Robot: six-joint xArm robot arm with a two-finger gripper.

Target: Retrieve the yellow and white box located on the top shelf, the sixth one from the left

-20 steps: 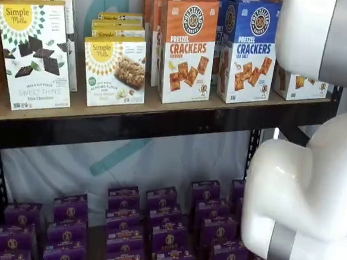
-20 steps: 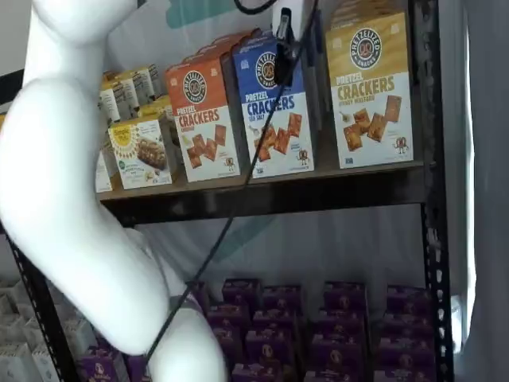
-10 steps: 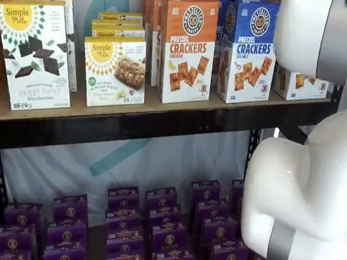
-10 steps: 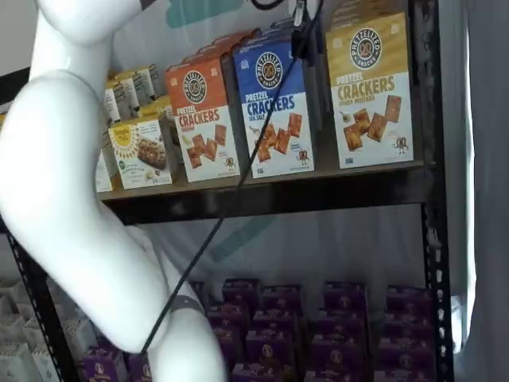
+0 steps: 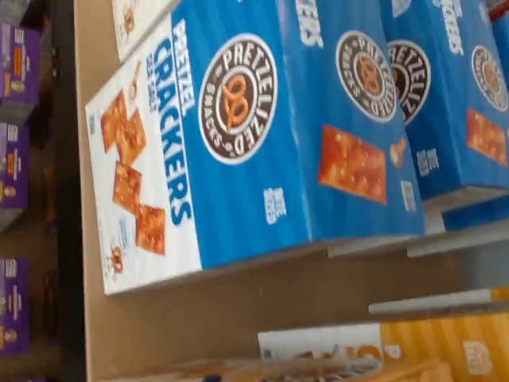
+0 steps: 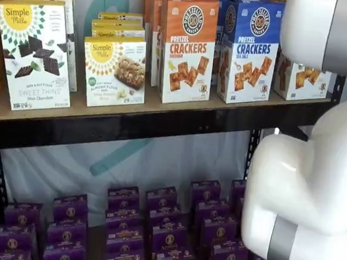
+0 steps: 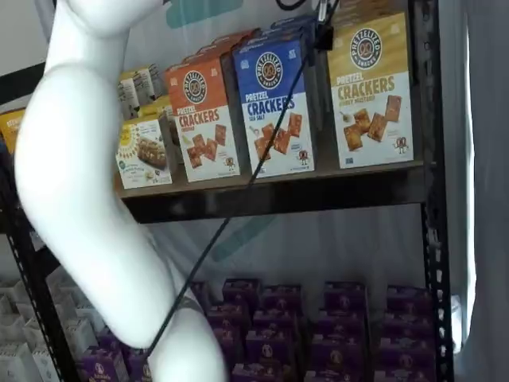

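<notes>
The yellow and white box (image 7: 370, 91) stands upright at the right end of the top shelf (image 7: 318, 189), next to a blue Pretzel Crackers box (image 7: 278, 107). In a shelf view only its lower white front (image 6: 302, 79) shows beside my white arm. In the wrist view a strip of its yellow and white side (image 5: 413, 346) shows beyond the blue box (image 5: 238, 143) on the tan board (image 5: 238, 310). My gripper (image 7: 322, 30) shows only as a dark tip with a cable at the view's top edge, between the blue and yellow boxes. No gap or grasp can be made out.
An orange Pretzel Crackers box (image 6: 188, 48) and white Simple Mills boxes (image 6: 34, 55) stand further left on the shelf. Small purple boxes (image 6: 161, 224) fill the lower level. My white arm (image 6: 313, 175) covers the right side. A black upright (image 7: 429, 159) borders the yellow box.
The dark gripper tip and cable have moved right, from in front of the blue box to the gap beside the yellow box. The arm has shifted right; the boxes have not moved.
</notes>
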